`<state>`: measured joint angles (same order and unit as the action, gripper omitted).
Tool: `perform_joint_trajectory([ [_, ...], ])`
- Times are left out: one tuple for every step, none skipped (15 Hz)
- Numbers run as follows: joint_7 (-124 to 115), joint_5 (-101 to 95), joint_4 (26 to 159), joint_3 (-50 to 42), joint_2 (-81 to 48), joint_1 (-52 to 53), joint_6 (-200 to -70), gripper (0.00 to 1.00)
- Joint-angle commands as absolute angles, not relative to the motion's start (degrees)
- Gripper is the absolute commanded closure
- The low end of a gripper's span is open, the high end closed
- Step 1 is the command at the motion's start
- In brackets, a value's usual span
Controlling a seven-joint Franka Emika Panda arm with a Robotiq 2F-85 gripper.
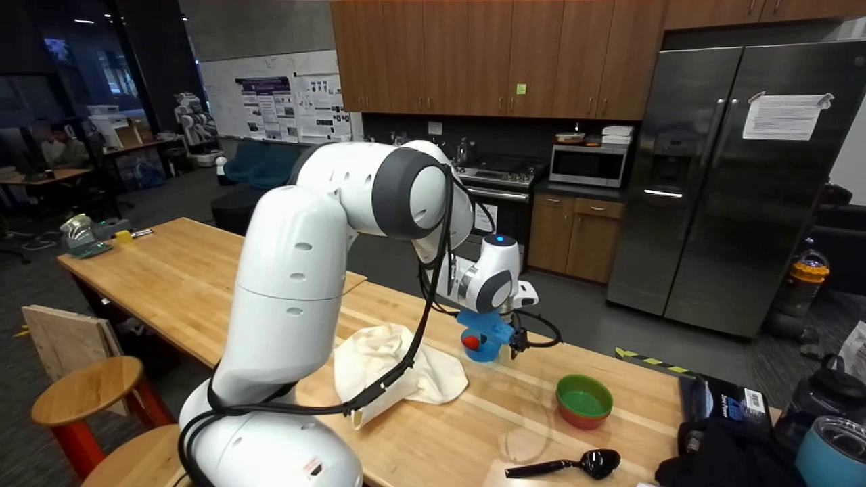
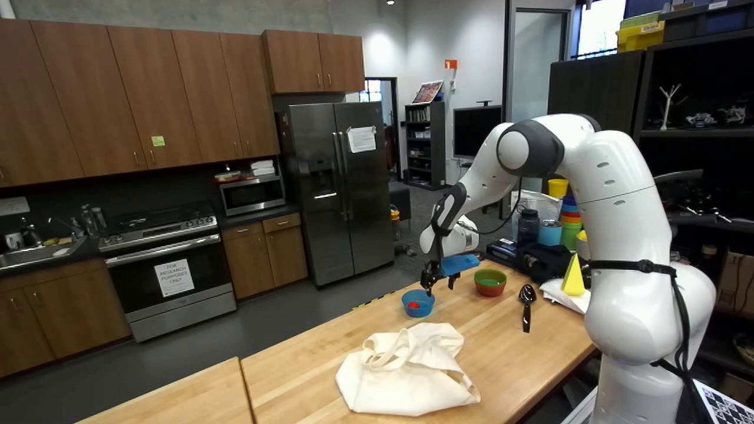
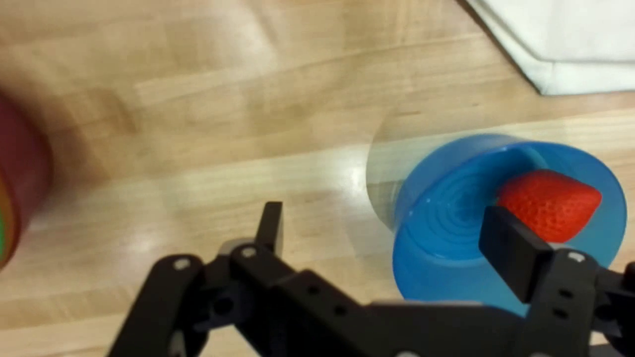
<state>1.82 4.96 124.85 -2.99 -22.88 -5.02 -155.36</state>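
Two black fingers (image 3: pixel 516 253) stand spread wide on the gripper (image 3: pixel 392 238), with bare wood showing between them, as it hovers low over a wooden table (image 1: pixel 507 399). Beneath one fingertip sits a blue bowl (image 3: pixel 441 233), and inside it rests a red strawberry (image 3: pixel 550 198), partly covered by that finger in the wrist view. Whether finger and bowl touch cannot be told. Above the fingers, a blue panel (image 2: pixel 460 264) juts from the gripper.

Past the blue bowl from the gripper lies a crumpled cream cloth bag (image 2: pixel 406 371). Off beyond the opposite finger, a green bowl (image 1: pixel 583 392) sits nested in a red bowl (image 1: pixel 583 421). Farther from the gripper on that same side, a black spoon (image 1: pixel 588 464) lies flat. Well apart from the gripper, past the nested bowls, a dark bottle (image 2: pixel 528 227) stands beside a blue cup (image 2: pixel 549 234), while a yellow block (image 2: pixel 572 277) rises nearby.

Across the floor from the gripper stand a stove (image 2: pixel 168 268), a microwave (image 1: pixel 588 166) and a steel refrigerator (image 1: pixel 676 203), with wooden cabinets (image 1: pixel 500 61) hanging along the wall.
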Motion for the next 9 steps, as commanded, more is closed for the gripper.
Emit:
perform_joint_trajectory([
  [0.8,10.9,136.1,-1.9,-17.4,-8.0,-161.9,0.0],
  [1.0,12.9,138.9,-1.5,-16.4,-8.9,-163.7,0.0],
  [1.3,15.0,141.6,-1.1,-15.3,-10.0,-165.3,0.0],
  [1.6,17.0,144.2,-0.8,-14.3,-11.1,-166.8,0.0],
  [1.6,18.6,146.5,-0.6,-13.2,-12.0,-167.9,0.0],
  [1.6,20.0,148.7,-0.4,-12.2,-12.8,-169.0,0.0],
  [2.0,21.6,150.6,-0.8,-11.4,-13.1,-169.9,0.0],
  [2.0,22.4,152.8,-1.1,-10.1,-13.5,-170.4,0.0],
  [3.0,24.1,154.5,-0.5,-9.4,-14.6,-171.5,0.0],
])
